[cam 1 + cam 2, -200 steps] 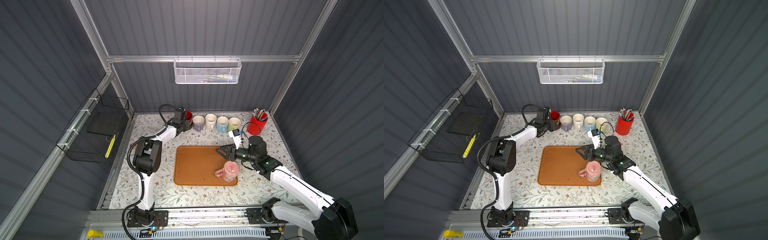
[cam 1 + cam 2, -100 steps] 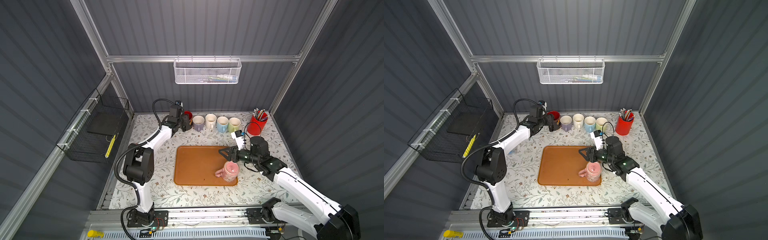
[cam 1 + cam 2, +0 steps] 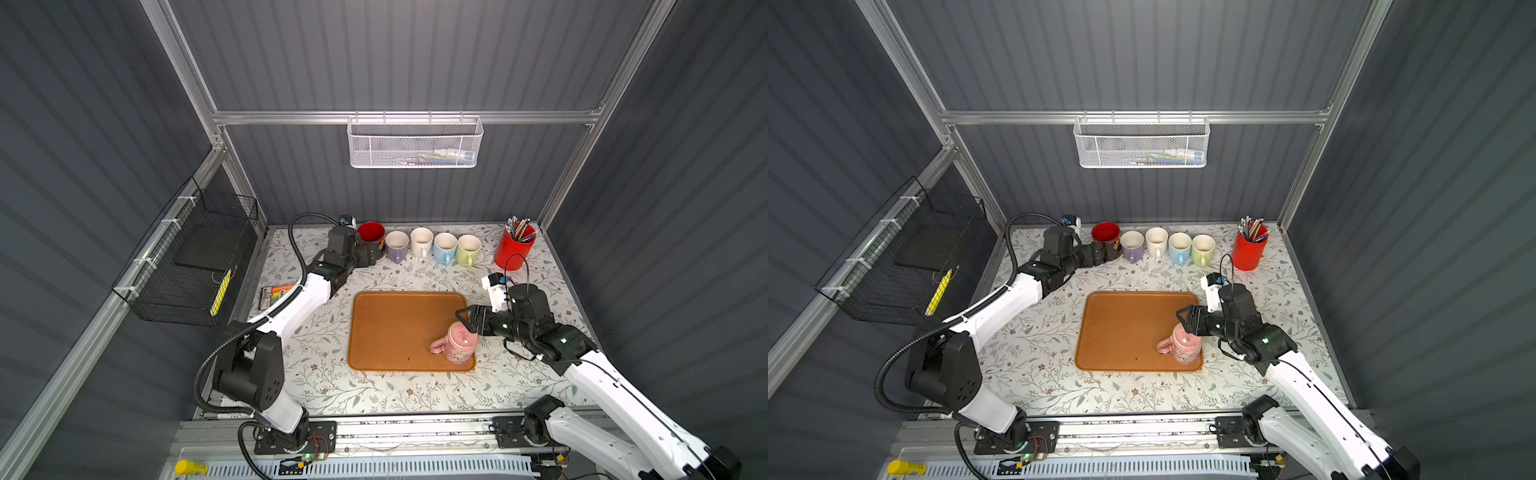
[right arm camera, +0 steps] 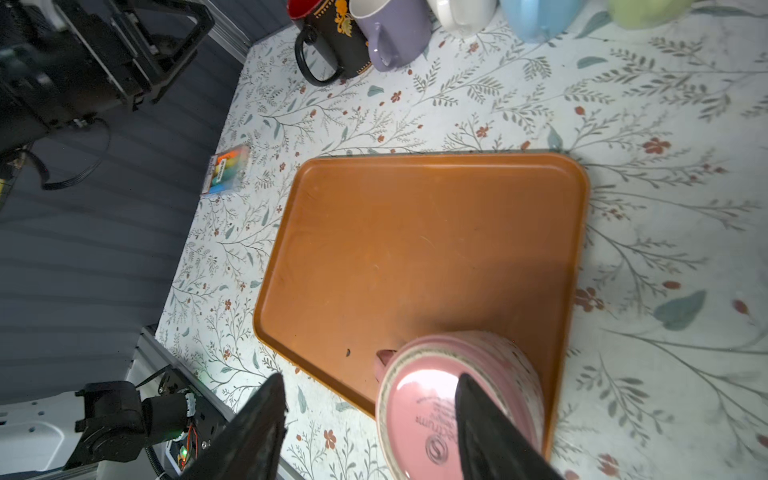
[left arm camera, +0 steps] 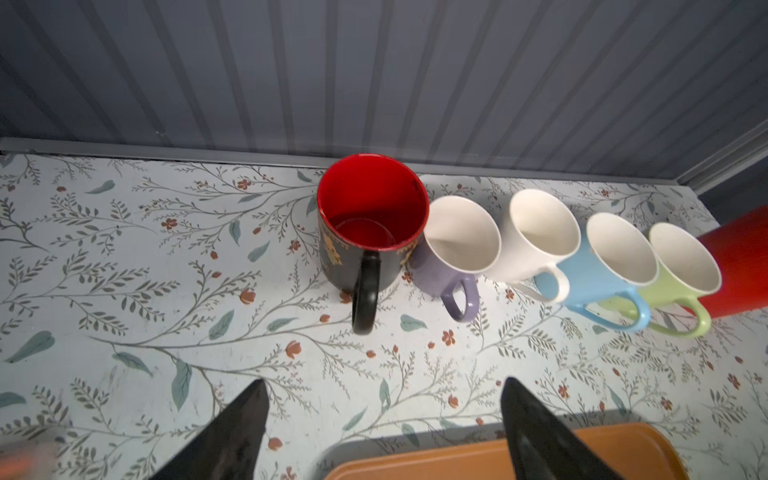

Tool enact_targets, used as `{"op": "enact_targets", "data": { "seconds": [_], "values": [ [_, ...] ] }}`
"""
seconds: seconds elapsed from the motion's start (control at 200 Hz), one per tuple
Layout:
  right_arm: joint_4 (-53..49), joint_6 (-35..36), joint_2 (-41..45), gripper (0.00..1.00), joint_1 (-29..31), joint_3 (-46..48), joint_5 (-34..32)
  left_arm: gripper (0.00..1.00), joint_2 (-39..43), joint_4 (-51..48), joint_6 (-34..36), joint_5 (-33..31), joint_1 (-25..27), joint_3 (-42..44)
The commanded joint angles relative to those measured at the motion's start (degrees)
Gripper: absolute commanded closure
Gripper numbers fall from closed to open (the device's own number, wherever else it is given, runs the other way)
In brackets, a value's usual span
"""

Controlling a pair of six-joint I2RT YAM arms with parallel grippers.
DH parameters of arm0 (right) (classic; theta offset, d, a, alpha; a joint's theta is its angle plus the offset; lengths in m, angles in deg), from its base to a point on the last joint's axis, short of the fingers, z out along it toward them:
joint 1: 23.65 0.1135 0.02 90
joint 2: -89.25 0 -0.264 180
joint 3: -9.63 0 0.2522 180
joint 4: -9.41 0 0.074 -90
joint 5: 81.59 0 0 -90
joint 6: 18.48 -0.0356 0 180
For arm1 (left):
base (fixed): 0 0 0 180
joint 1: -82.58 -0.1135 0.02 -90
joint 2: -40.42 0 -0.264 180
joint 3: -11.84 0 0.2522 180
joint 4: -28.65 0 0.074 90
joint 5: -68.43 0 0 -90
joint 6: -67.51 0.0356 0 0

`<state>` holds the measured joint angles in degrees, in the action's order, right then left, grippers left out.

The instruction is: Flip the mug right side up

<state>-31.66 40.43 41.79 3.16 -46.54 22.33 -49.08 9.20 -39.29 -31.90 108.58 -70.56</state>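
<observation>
**A:** Where is the mug that needs flipping?

**B:** The pink ceramic mug (image 3: pixel 459 345) stands base-up on the flat orange plastic tray (image 3: pixel 386 328), in the near corner on the right arm's side. Its long axis is upright with the rim down, and its handle sticks out toward the left arm's side.

**A:** Which hand is nearer?

**B:** The right hand (image 3: pixel 465 322), by far. It hovers just beside the upturned base, reaching in from the side opposite the handle. Its jaws stand partly apart and hold nothing.

**A:** Is it lined up for a grasp?

**B:** Not quite, I'd say. In the right wrist view one finger (image 4: pixel 490 432) lies over the middle of the base, and the other is out past the handle side. So the mug sits off-centre in the gap. I can't tell whether that finger touches the base.

**A:** And the left hand?

**B:** The left hand (image 5: pixel 384 382) is well apart from the pink mug, at the back of the floral-patterned bench (image 3: pixel 324 386). Its jaws are wide and empty, facing a black mug with a red inside (image 5: pixel 370 232).
</observation>
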Motion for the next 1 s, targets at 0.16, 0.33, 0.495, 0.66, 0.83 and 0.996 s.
{"op": "enact_targets", "data": {
  "seconds": [0.16, 0.33, 0.495, 0.66, 0.83, 0.996],
  "values": [
    [-10.78, -4.22, 4.75, 0.31, -0.13, 2.91, -3.55, 0.05, 7.39, -0.02, -5.30, -4.08, 6.11, 9.20],
    [-9.51, -7.31, 7.82, 0.27, -0.11, 8.18, -0.01, 0.04, 11.94, 0.68, -6.58, -3.48, 6.83, 14.95],
    [-2.65, -11.14, 8.79, 0.27, -0.04, 13.21, 7.78, 0.04, 16.04, 0.03, -6.85, -3.53, 7.05, 19.36],
    [0.57, -12.36, 7.01, 0.27, -0.01, 13.67, 9.02, 0.03, 19.68, -1.52, -7.20, -3.73, 7.14, 22.17],
    [6.93, -14.14, 2.80, 0.27, -0.09, 13.86, 11.84, 0.01, 22.56, -1.86, -7.48, -3.23, 7.14, 25.31],
    [10.58, -14.29, -1.86, 0.27, -0.05, 12.35, 12.45, 0.02, 25.38, -3.29, -7.20, -4.32, 7.14, 28.22]
  ]
}}
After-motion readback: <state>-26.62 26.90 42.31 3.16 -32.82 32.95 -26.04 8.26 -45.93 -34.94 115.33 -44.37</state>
